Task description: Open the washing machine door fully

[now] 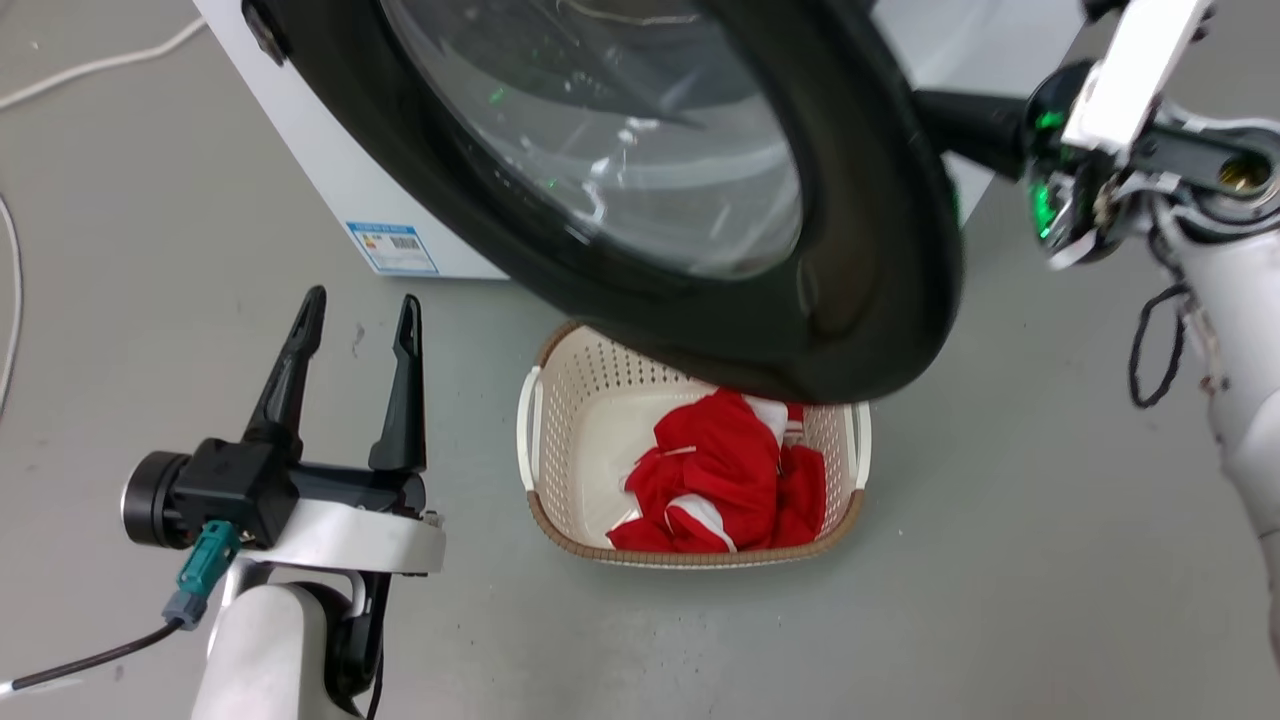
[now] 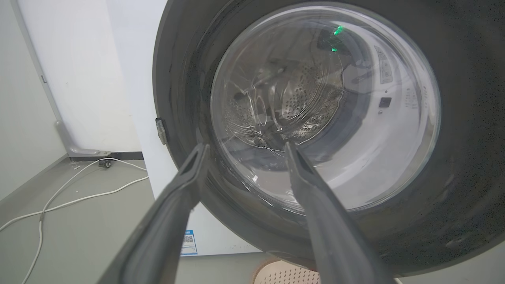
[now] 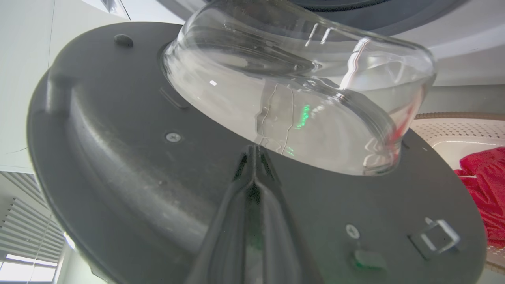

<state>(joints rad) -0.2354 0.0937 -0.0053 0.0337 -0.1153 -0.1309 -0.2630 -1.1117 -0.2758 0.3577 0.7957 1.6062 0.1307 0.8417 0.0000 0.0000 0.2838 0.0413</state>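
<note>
- Head view: the washing machine door (image 1: pixel 860 250) hangs partly swung out from the washing machine (image 1: pixel 330 170), its lower rim over the far edge of a laundry basket (image 1: pixel 560 400) on the floor. Red clothing (image 1: pixel 730 470) lies in the basket, probably waiting to be loaded.
- The right gripper (image 1: pixel 965 120) reaches in behind the door's free edge, which I judge is the side to push from to swing it wider.
- The left gripper (image 1: pixel 362 305) hovers high above the floor near the machine's front corner. Its fingers are spread and it holds nothing, well apart from the door.
- Left wrist view: its parted fingers face the door's outer side. The steel drum (image 2: pixel 292 102) shows through the glass, and a white cable (image 2: pixel 79 193) trails along the floor by the wall.
- Right wrist view: the two fingers are pressed together with nothing between them. Their tips seem to rest on the door's inner face at the foot of the glass bowl (image 3: pixel 300 90). This is a shove rather than a grip. The latch hook (image 3: pixel 434 236) sits near the rim.
</note>
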